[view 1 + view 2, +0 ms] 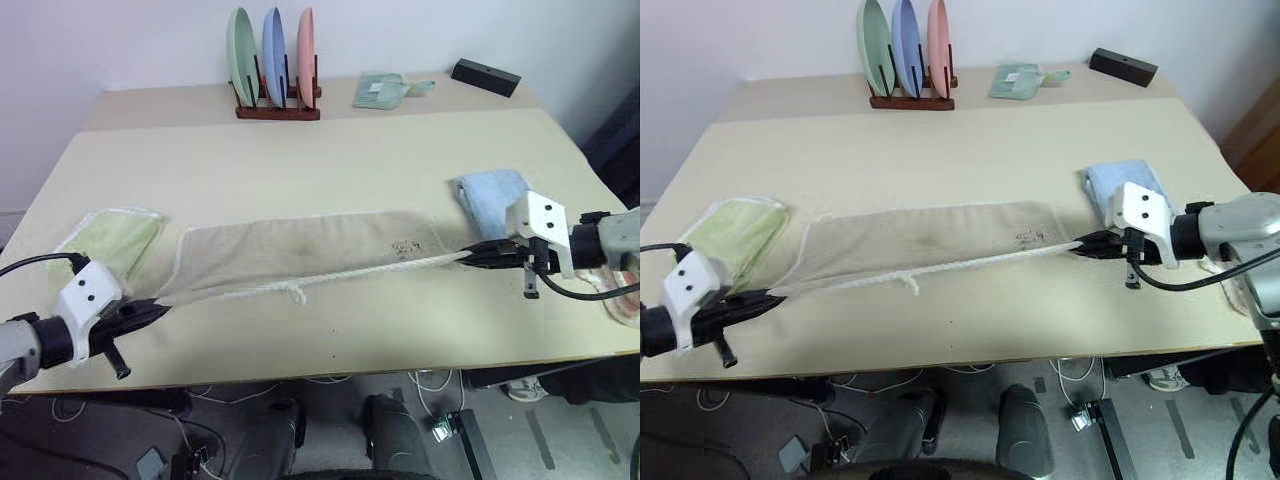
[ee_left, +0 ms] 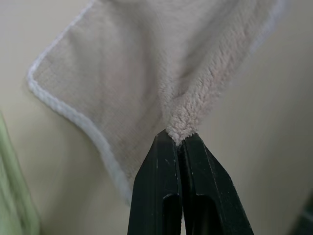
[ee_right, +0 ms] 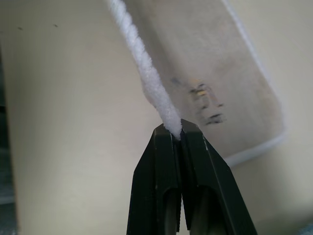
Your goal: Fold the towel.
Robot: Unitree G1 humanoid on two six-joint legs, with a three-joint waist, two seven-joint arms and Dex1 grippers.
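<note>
We count four towels on the counter (image 1: 300,330): one beige towel (image 1: 300,245), one light green towel (image 1: 115,238), one light blue towel (image 1: 490,197) and one pinkish-white towel. We also count three plates (image 1: 272,45) in one rack (image 1: 277,108), one small green dustpan (image 1: 382,90), one black box (image 1: 485,76) and two end effectors, the left end effector (image 1: 160,308) and the right end effector (image 1: 468,255).

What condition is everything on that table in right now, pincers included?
Towel: being folded lengthwise, stretched between both pincers.
Left pincer: shut on the towel's end.
Right pincer: shut on the towel's white edging.
Green towel: folded, lying flat.
Blue towel: folded.
Plates: upright in rack.
</note>
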